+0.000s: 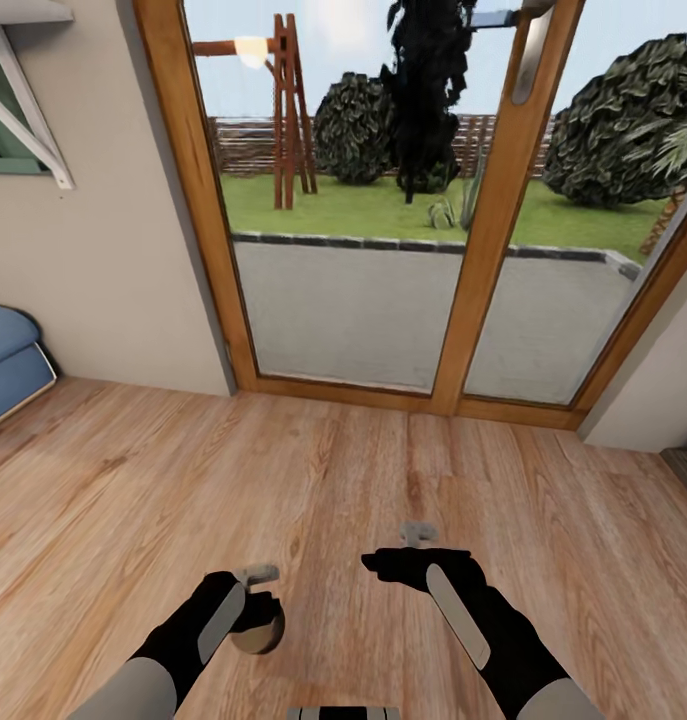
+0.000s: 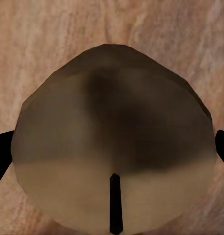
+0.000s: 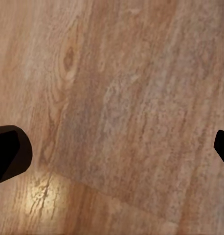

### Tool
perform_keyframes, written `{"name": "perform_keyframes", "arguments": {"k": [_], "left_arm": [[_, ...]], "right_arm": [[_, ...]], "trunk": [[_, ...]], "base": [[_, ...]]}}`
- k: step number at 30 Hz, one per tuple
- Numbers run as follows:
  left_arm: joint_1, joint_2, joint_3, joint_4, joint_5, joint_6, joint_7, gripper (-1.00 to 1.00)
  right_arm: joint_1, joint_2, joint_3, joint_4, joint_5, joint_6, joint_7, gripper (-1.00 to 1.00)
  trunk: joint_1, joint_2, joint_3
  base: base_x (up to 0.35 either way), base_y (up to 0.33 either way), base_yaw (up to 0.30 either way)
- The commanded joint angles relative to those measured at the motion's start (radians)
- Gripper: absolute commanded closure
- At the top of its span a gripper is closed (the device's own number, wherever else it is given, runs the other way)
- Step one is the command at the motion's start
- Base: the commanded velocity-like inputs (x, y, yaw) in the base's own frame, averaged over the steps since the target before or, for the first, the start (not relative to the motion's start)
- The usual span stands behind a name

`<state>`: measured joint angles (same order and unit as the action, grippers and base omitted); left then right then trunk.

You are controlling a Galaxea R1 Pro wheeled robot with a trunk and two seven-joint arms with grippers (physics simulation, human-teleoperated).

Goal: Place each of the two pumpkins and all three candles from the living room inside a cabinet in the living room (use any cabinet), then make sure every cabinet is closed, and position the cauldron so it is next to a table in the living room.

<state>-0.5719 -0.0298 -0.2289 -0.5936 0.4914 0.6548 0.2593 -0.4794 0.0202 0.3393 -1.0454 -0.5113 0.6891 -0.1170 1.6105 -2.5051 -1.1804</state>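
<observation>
My left gripper (image 1: 255,612) hangs low over the wooden floor, shut on a candle (image 1: 259,632). In the left wrist view the candle (image 2: 112,122) is a stubby round grey-beige body with a thin dark wick, and a black fingertip (image 2: 0,154) presses in at each side of it. My right gripper (image 1: 408,560) is beside the left one at about the same height. It is open, and its right wrist view has only bare floorboards (image 3: 122,112) between the two black fingertips (image 3: 9,154). The pumpkins, the cabinet and the cauldron are out of view.
A wide glass patio door in a wooden frame (image 1: 478,290) stands straight ahead, with a garden behind it. A blue cushioned seat (image 1: 8,360) sits at the left edge against a beige wall (image 1: 103,260). A dark mat edge (image 1: 686,465) shows at the far right.
</observation>
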Motion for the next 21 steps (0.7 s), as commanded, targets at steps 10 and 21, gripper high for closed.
{"name": "perform_keyframes", "arguments": {"k": [10, 21], "left_arm": [[0.0, 0.001, -0.004, 0.0, 0.013, 0.005, 0.009, 1.0], [0.0, 0.001, -0.004, 0.0, 0.016, 0.005, 0.009, 1.0]], "right_arm": [[-0.001, -0.001, 0.001, 0.0, -0.012, 0.003, -0.009, -1.0], [-0.001, 0.0, 0.002, 0.001, -0.012, 0.003, -0.01, -1.0]], "trunk": [[-0.005, 0.002, 0.038], [-0.01, 0.005, 0.08]], "base": [[0.0, 0.0, 0.0], [0.0, 0.0, 0.0]]}}
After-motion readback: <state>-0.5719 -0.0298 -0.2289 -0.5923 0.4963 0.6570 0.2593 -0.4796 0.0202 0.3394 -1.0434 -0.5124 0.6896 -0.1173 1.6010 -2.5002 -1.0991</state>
